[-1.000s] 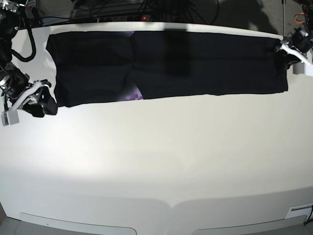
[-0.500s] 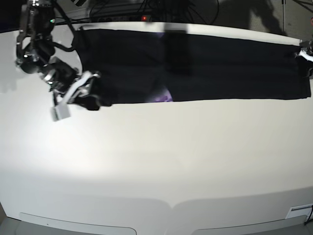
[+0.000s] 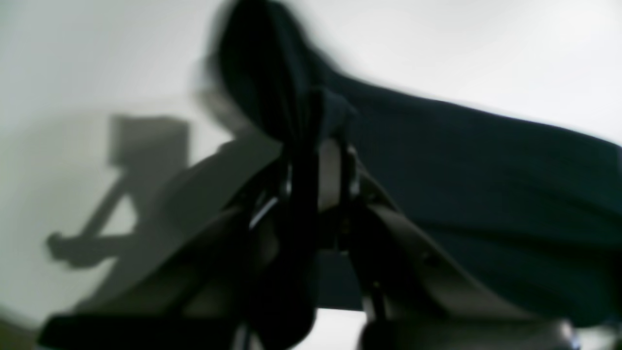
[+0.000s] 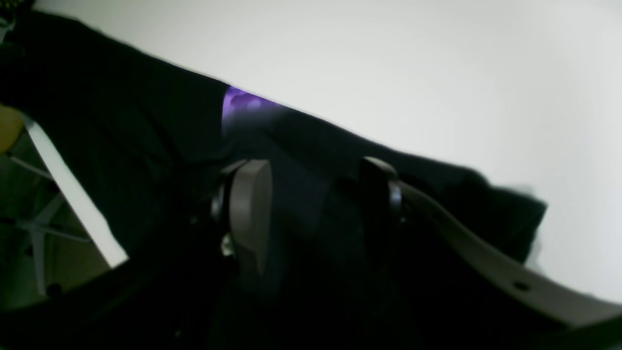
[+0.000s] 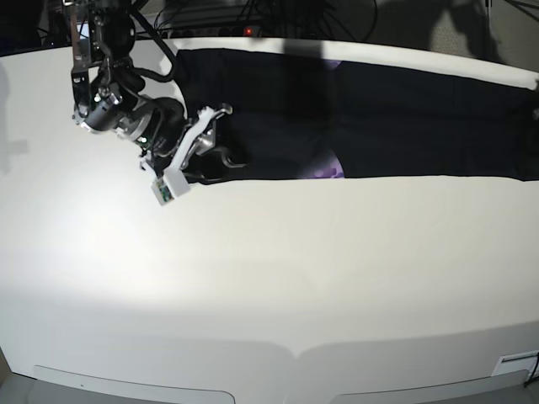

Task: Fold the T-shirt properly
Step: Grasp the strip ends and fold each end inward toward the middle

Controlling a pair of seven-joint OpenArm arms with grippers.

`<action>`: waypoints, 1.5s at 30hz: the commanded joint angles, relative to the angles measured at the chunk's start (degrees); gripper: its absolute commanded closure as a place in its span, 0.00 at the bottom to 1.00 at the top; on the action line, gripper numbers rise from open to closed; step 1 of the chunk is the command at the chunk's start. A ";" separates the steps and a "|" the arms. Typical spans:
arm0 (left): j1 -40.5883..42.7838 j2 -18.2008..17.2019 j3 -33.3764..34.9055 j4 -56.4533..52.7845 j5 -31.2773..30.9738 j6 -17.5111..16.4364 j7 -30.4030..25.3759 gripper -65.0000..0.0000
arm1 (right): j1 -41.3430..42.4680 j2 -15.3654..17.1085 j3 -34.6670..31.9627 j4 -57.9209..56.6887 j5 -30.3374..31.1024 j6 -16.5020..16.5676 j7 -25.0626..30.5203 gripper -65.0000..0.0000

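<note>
The black T-shirt (image 5: 379, 118) lies as a long folded band along the far side of the white table (image 5: 269, 278). A purple patch of print (image 5: 327, 165) shows at its near edge. In the base view my right gripper (image 5: 221, 145) is over the shirt's left end. In the right wrist view its fingers (image 4: 248, 209) stand apart, so the right gripper (image 4: 313, 167) is open, with black cloth (image 4: 146, 136) under and between them and purple print (image 4: 238, 99) beyond. My left gripper (image 3: 316, 155) is shut on a bunched edge of the shirt (image 3: 272, 82); it is beyond the base view's right edge.
Cables and dark equipment (image 5: 253, 21) sit behind the table's far edge. A small white label (image 5: 514, 364) lies at the front right corner. The right arm's body (image 5: 109, 101) stands over the table's back left. The left wrist view is blurred.
The shirt has slid to the right along the far side. The right arm has swung in from the left edge onto the shirt's left end. The left gripper has left the base view.
</note>
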 commanded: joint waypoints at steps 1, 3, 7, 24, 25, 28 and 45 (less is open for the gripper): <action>0.98 0.02 -0.42 4.02 -3.21 -0.50 -0.33 1.00 | 0.87 0.50 0.31 1.03 1.14 0.47 1.38 0.54; 2.82 3.50 -0.42 10.73 -5.86 -0.63 1.20 1.00 | 1.44 0.48 0.31 1.03 1.14 0.47 1.33 0.54; 4.26 12.07 -0.04 20.70 -5.68 -0.81 2.56 1.00 | 2.27 0.48 0.31 1.03 1.14 0.47 1.31 0.54; 2.78 19.26 24.79 22.88 21.66 7.56 -5.29 1.00 | 2.45 0.50 0.31 1.03 1.14 0.47 1.31 0.54; 2.78 19.26 25.09 22.88 21.68 7.54 -5.29 1.00 | 2.45 0.50 0.31 1.03 1.14 0.47 1.31 0.54; 2.75 19.23 25.09 22.88 21.64 7.54 -5.11 1.00 | 2.45 0.50 0.31 1.03 1.11 0.47 1.31 0.54; -2.60 18.12 25.05 22.97 9.70 -0.72 5.44 0.59 | 2.75 0.52 0.31 1.03 1.11 0.47 1.27 0.54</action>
